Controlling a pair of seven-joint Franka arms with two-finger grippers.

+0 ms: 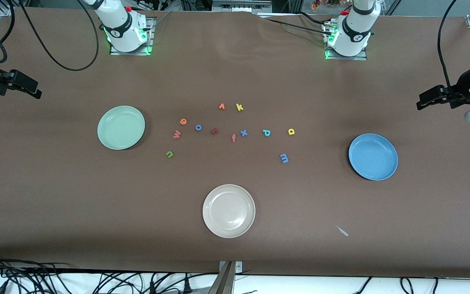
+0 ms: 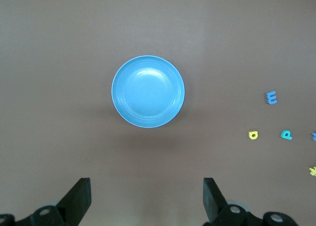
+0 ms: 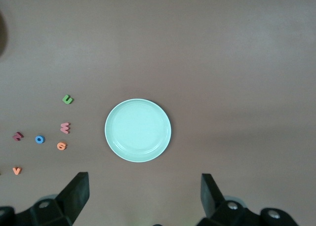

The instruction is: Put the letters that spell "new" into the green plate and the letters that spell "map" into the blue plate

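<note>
1. The green plate (image 1: 121, 127) sits on the brown table (image 1: 55, 196) toward the right arm's end, and nothing lies in it.
2. The blue plate (image 1: 373, 157) sits toward the left arm's end, likewise with nothing in it.
3. The beige-white plate (image 1: 229, 210) lies between them, nearer to the front camera than both.
4. All 3 letters of "new" rest on the table beside the green plate: the orange e (image 1: 183, 121), the salmon-red w (image 1: 176, 134) just nearer to the camera than it, and the green n (image 1: 169, 154) nearer still.
5. The letters of "map" lie toward the blue plate: the teal-green p (image 1: 266, 132), the yellow a (image 1: 291, 131) beside it, and the blue m (image 1: 284, 158) nearer to the camera than both.
6. The other letters (none touching a plate) are spread through the middle: a blue o (image 1: 198, 128), a dark red letter (image 1: 214, 131), a salmon f (image 1: 233, 138), a blue x (image 1: 243, 132), an orange v (image 1: 221, 106) and a yellow k (image 1: 239, 107).
7. The left gripper (image 2: 145, 199) hangs in the air over the bare table beside the blue plate, jaws spread wide and holding nothing.
8. The right gripper (image 3: 144, 195) hangs over the table beside the green plate, jaws also spread wide and holding nothing.
</note>
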